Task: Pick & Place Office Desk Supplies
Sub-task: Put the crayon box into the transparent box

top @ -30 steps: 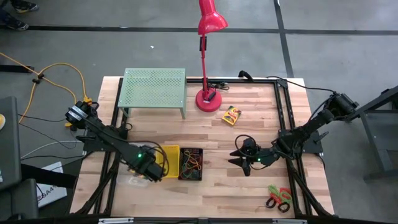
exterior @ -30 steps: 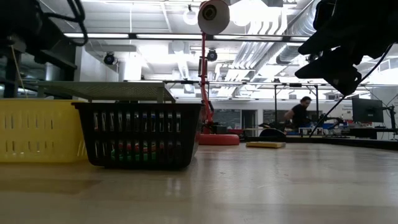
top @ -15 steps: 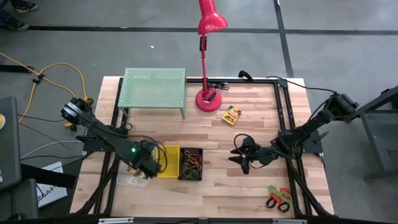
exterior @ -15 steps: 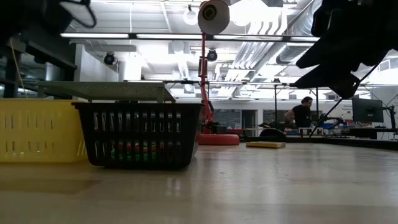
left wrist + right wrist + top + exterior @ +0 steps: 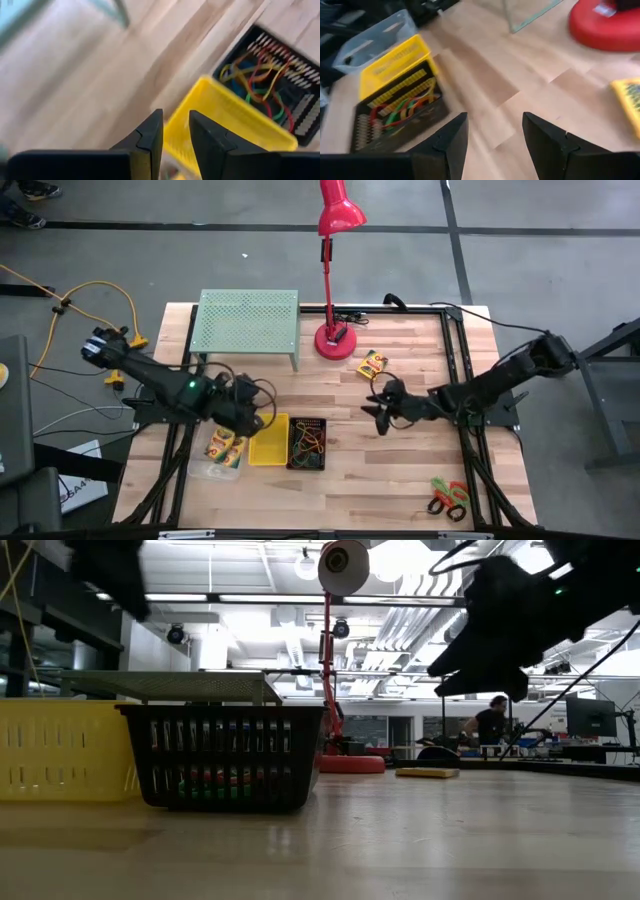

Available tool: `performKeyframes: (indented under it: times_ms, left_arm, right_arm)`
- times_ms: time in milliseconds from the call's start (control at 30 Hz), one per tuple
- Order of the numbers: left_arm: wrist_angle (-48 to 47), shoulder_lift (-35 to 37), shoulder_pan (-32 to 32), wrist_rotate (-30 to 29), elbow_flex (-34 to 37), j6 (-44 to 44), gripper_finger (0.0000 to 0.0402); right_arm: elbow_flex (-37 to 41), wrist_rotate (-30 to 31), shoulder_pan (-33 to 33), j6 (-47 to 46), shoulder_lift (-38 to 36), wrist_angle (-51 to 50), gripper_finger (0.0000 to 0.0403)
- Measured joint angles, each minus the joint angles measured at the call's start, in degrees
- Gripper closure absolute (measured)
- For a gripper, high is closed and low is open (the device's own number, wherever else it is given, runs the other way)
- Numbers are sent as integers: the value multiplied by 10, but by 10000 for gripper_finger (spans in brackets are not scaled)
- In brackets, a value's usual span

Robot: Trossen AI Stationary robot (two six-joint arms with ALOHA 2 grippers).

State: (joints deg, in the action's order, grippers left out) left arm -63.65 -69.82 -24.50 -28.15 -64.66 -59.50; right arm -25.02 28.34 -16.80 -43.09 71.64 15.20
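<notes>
Pincer (image 5: 377, 406) open above table (image 5: 400, 470)

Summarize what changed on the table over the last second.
The left gripper pulled back from over the clear bin toward the green rack, empty, uncovering two crayon boxes lying in that bin. The right gripper, open and empty, moved toward the crayon box by the lamp. Yellow bin, mesh bin and scissors stayed put.

Yellow bin (image 5: 268, 440), black mesh bin (image 5: 307, 442) with red, green, yellow loops (image 5: 308, 444), yellow crayon box (image 5: 372, 365), red lamp (image 5: 334, 268), light-green perforated rack (image 5: 248, 322), pale wood surface (image 5: 400, 475)
</notes>
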Motion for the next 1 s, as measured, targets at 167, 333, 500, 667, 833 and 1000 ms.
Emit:
performKeyframes:
  times_ms: [167,333,500,667,833,1000]
  left_arm:
    - [82,-13,56,-10,0,129,311]
    - [113,-15,108,-60,0,199,311]
    - [123,-15,162,-68,0,261,311]
    - [191,-15,213,-52,0,346,311]
    - [314,-26,265,64,0,490,311]
    - [415,-72,303,129,0,577,311]
  right_arm:
    - [0,0,67,41,0,1,227]
    - [0,-13,152,69,0,0,227]
    - [0,-58,254,103,0,-23,227]
    - [0,-97,336,142,1,-48,227]
    - [0,-139,365,193,1,-49,227]
    - [0,-137,369,224,3,-54,227]
